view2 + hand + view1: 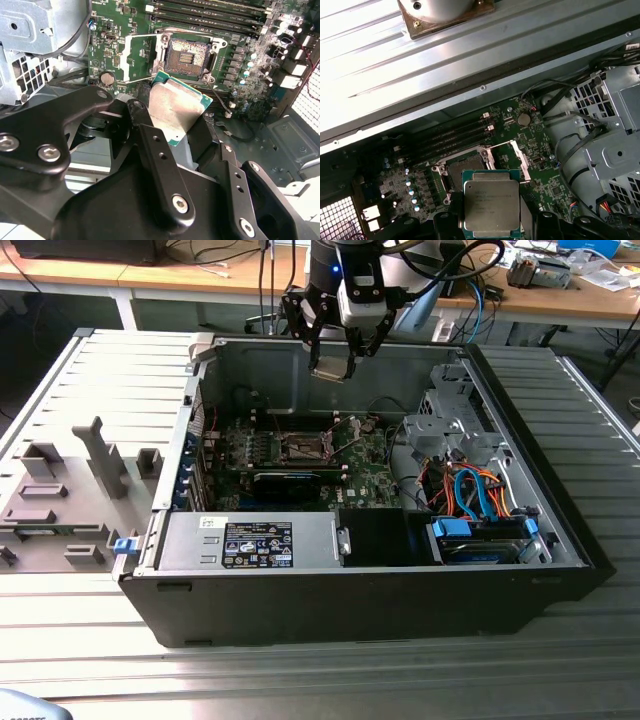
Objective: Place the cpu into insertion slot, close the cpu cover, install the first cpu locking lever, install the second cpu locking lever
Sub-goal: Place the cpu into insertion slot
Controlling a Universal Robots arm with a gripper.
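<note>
- One gripper [334,365] hangs in the exterior view above the open computer case [350,610], which lies on the ribbed metal table [300,680]. The gripper is clenched on the cpu [327,373], a small pale square between its fingers. The insertion slot [303,448] sits on the green motherboard [365,475] inside the case, well apart from the gripper. A grey plate with upright blocks [60,510] lies on the table, far from the slot toward the exterior view's left.
- In the second wrist view the black fingers [157,165] hold the cpu [175,107] by two opposite edges, and its silver face is tilted. The insertion slot [187,55] is uncovered, with its dark centre bare. The cpu hangs near the slot without touching it. The cpu cover [140,57] is swung open and stands just beside the slot, between it and a round coin battery [107,77]. Long memory slots [210,12] run along another side of the slot.
- In the first wrist view the cpu [491,202] shows its full silver face and green edge, and it hides part of the insertion slot [465,167] behind it. The cpu cover [517,160] stands raised at the slot's edge, on the side toward the silver drive cage [615,135]. The memory slots [445,140] lie just beyond the slot, toward the case wall.
</note>
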